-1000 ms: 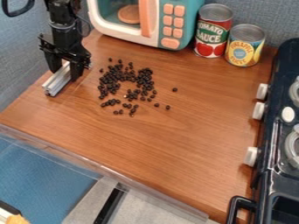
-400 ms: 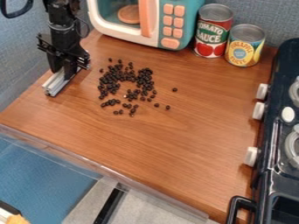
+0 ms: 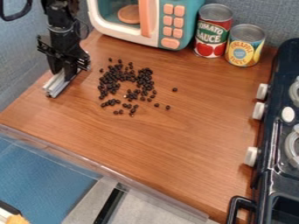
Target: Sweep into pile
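The claw [image 3: 63, 75] was drawn in around a silvery metal bar [image 3: 56, 85], one finger on each side, with its near end poking out toward the camera. The step in hand looked to be securing the bar as a sweeper, the gathering itself not yet done. Just right of the claw, the dark beans [image 3: 109, 82] lay in a loose ring on the tabletop [image 3: 169, 151], with a few strays [image 3: 175, 89] farther out. The next move seemed to call for bringing the bar flat behind the outlying beans and pushing them inward; too high a pass could miss some. Beyond the beans, the wood ran to a clear edging [image 3: 105, 170]. Behind and right of the claw stood a toy microwave [image 3: 161, 24], then two cans [image 3: 214, 30], a blue-grey wall [image 3: 269, 15] behind them, and farthest right a dark toy stove [image 3: 271, 153].
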